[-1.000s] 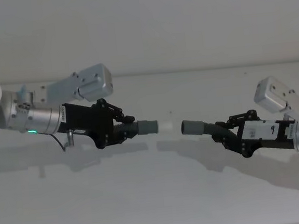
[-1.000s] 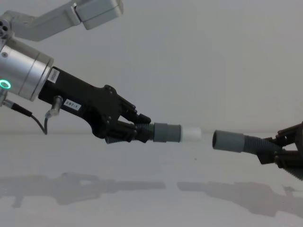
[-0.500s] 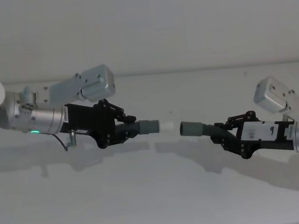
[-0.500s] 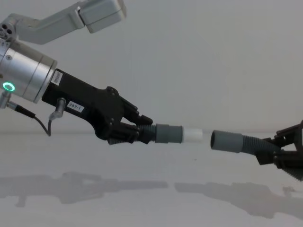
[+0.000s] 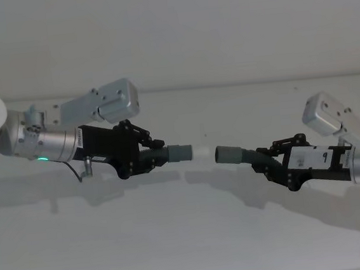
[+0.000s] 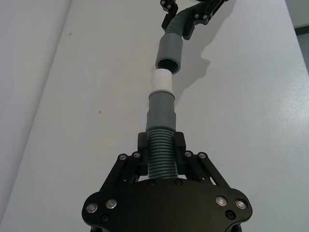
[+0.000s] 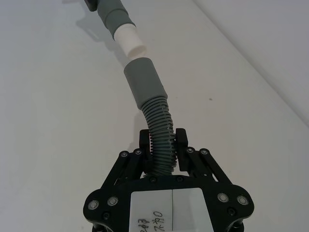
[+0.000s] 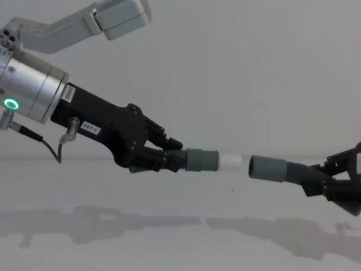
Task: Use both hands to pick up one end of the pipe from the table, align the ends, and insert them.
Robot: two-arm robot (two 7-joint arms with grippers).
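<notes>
Your white tip point(image 8: 229, 161) sits just off the open grey cuff point(image 8: 268, 168), both held up over the table point(image 8: 169, 243), nearly in line. Left tool point(image 8: 151, 155) is clamped on its ribbed hose point(image 6: 160, 153), right tool point(image 5: 273, 159) clamped on the other hose point(image 7: 160, 134). That right cuff looks a bit angled, so you could catch the rim and buckle the hose. Table's plain white, blank wall point(image 8: 254, 68) behind.

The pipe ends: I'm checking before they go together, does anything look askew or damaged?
Nothing looks damaged. The left gripper holds the white-tipped cuff and the right gripper the open cuff, apart above the table. The open cuff tilts slightly, so their axes don't quite line up.
</notes>
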